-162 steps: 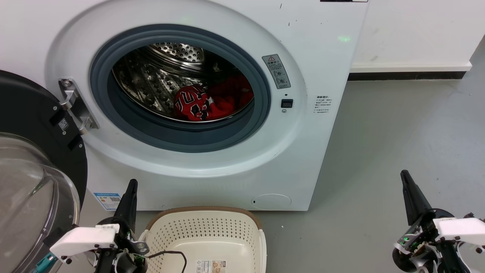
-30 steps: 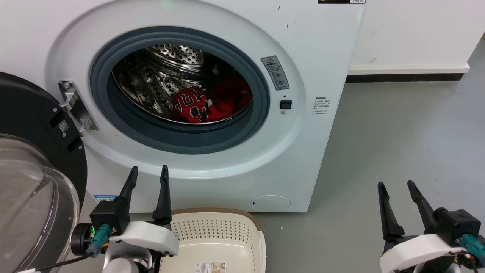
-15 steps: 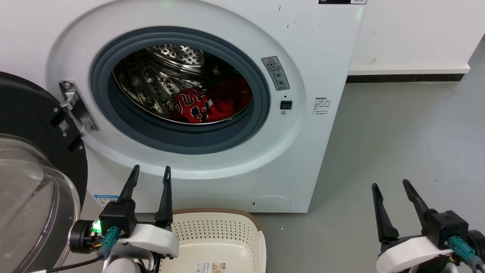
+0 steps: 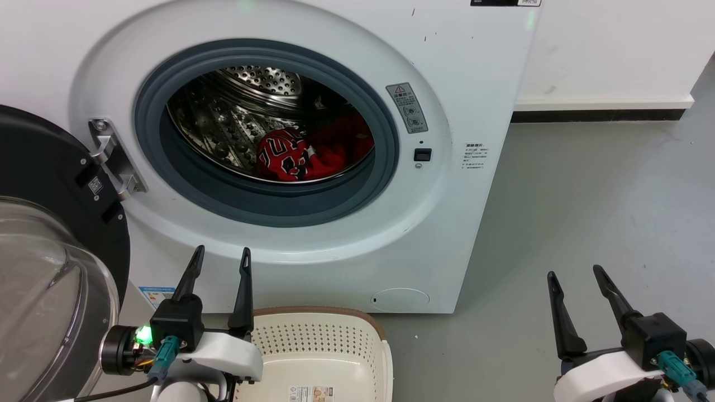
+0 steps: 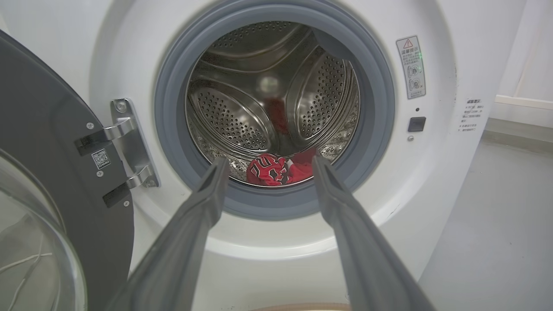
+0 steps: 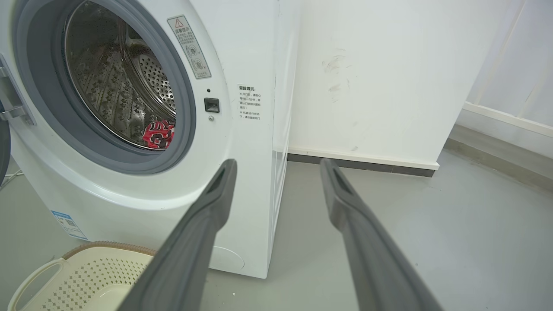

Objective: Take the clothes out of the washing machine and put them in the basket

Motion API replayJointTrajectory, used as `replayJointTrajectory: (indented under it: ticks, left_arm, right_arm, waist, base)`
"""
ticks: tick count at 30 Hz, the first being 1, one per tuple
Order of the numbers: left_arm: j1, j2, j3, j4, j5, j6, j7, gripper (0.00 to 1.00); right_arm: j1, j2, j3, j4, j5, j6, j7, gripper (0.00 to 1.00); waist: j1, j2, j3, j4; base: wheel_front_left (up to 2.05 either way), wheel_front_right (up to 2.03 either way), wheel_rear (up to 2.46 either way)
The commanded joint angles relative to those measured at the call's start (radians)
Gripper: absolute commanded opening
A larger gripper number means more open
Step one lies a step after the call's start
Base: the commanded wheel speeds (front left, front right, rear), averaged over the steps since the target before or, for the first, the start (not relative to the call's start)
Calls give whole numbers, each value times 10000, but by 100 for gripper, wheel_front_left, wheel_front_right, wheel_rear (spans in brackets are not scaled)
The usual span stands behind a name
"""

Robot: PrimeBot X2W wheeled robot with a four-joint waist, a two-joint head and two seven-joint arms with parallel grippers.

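The white front-loading washing machine [image 4: 463, 72] stands on the floor, its dark-framed glass door [image 4: 50, 167] swung wide open to the left on a metal hinge. A grey rubber ring [image 4: 268, 206] frames the round porthole and the perforated steel drum [image 4: 223, 123] behind it. Low in the drum lie two crumpled red garments, touching: the printed garment [image 4: 282, 156] with white stripes and black-and-white marks on the left, the plain red garment [image 4: 341, 139] to its right and farther in. The cream perforated basket [image 4: 313, 338], brown-rimmed, sits upright on the floor just in front of the machine, a paper label [image 4: 310, 392] on its bottom
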Motion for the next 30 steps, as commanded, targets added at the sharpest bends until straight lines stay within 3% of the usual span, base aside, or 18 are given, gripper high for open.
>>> replayJointTrajectory:
  ticks: [1, 18, 30]
  left_arm:
    - [-39, -16, 19, 39, 3, 56, -26, 100]
    - [-315, 71, 139, 269, 12, 65, -26, 100]
    - [-2382, 737, 476, 1278, -57, -49, -26, 100]
  right_arm:
    - [48, 6, 6, 30, 26, -7, -28, 100]
    - [-184, 6, 96, -4, -36, -7, -56, 100]
    - [-1085, 9, 421, -565, 56, -7, -91, 100]
  waist:
    - [0, 0, 0, 3]
    - [0, 0, 183, -97]
    - [0, 0, 1943, -1112]
  base:
    - [0, 0, 0]
    - [0, 0, 0]
    - [0, 0, 0]
